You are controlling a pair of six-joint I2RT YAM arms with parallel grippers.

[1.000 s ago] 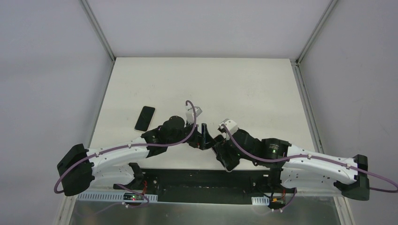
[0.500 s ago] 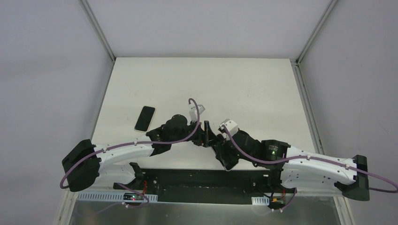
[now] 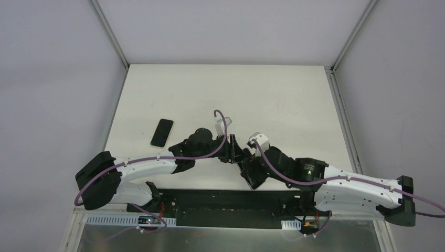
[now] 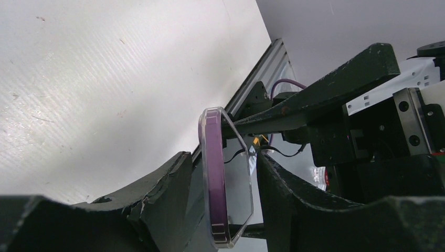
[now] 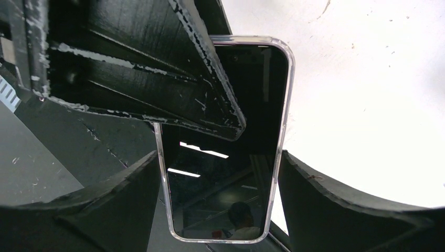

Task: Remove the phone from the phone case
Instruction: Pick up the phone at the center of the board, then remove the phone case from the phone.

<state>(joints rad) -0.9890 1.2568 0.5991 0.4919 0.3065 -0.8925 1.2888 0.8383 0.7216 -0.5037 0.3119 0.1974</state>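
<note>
We find the phone case (image 4: pixel 215 178) held off the worktop (image 3: pixel 225 89), close to its near edge and between the two arms. Another phone (image 3: pixel 162 132) lies flat on the worktop to the left, well apart from both claws. The right claw (image 5: pixel 219 156) grips the case across its width; in the right wrist view each finger presses against a long edge. The left claw (image 4: pixel 223 163) straddles the case's thin side, with one finger facing each flat face. The gaps between its fingers and the case are clear, so this claw has not yet closed on it. In the left wrist view the case stands edge-on, clear with a purple rim. Cables (image 4: pixel 262 147) are mirrored in its glossy face; a phone with a dark screen is in it. In the right wrist view its interior reads dark and glossy with reflected lights, and one of the left claw's fingers (image 5: pixel 157 68) covers its upper left corner. From above, the case is only a thin dark sliver, largely hidden by the wrists.
</note>
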